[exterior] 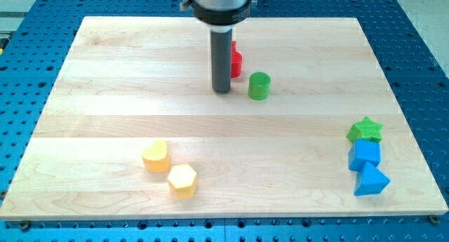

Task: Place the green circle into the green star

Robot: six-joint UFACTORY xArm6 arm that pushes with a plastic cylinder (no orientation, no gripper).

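The green circle (259,85), a short upright cylinder, stands on the wooden board a little above the view's middle. The green star (365,130) lies near the board's right edge, far to the lower right of the circle. My tip (222,91) rests on the board just to the left of the green circle, with a small gap between them. The rod hides part of a red block (236,61) behind it, whose shape I cannot make out.
A blue block (365,155) touches the green star from below, and a blue triangular block (370,180) sits under that. A yellow heart (155,156) and a yellow hexagon (182,180) lie at the lower left. The board's right edge (414,123) is close to the star.
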